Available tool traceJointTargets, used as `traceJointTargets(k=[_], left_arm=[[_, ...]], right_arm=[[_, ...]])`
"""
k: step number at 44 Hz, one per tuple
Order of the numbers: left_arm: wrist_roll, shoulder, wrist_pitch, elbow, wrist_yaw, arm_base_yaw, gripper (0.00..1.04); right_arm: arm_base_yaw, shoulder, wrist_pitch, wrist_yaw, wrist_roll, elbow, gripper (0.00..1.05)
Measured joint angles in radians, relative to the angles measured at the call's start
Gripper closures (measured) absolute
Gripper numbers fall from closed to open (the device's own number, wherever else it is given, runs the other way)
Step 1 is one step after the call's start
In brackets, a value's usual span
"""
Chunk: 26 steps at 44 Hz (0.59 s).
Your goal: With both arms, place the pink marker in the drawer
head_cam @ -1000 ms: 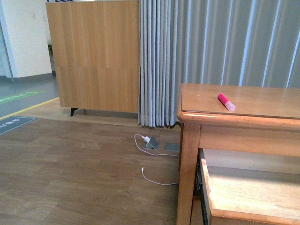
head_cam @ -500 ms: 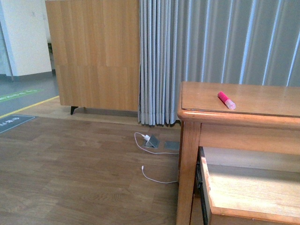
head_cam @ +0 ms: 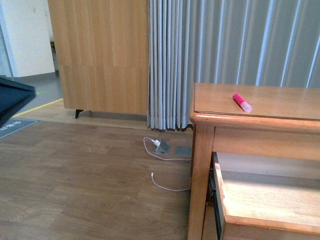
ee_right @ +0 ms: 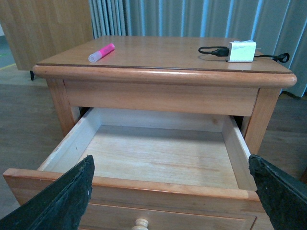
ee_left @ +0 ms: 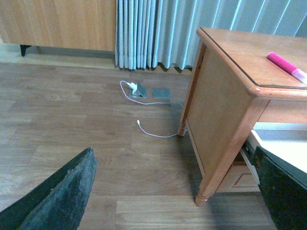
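The pink marker [head_cam: 242, 102] lies on top of the wooden side table [head_cam: 280, 117], near its left end; it also shows in the left wrist view [ee_left: 287, 66] and the right wrist view [ee_right: 101, 52]. The drawer [ee_right: 96, 189] under the tabletop stands pulled out, its pale bottom bare and its cream knob [ee_right: 140, 224] at the front. My right gripper [ee_right: 177, 196] is open, over the drawer's front edge. My left gripper [ee_left: 177, 191] is open above the floor, left of the table. A dark part of the left arm [head_cam: 12, 97] shows at the front view's left edge.
A white charger [ee_right: 242, 51] with a black cable lies on the tabletop's far right. A white cable [head_cam: 162, 185] and a grey floor socket [head_cam: 162, 148] lie on the wood floor by the grey curtain [head_cam: 225, 60]. A wooden cabinet [head_cam: 100, 55] stands behind.
The front view has shifted slightly, and a dark part of the left arm has come into it at the left edge. The marker has not moved.
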Motion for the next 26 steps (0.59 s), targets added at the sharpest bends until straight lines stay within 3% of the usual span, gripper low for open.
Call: traceJointTargets(k=[26], left_arm=[[-0.016,0.636,0.023,0.62,0.016,-0.201,0.06]], right_arm=[[0.0,0.0,0.0,0.0,0.0,0.0,0.08]])
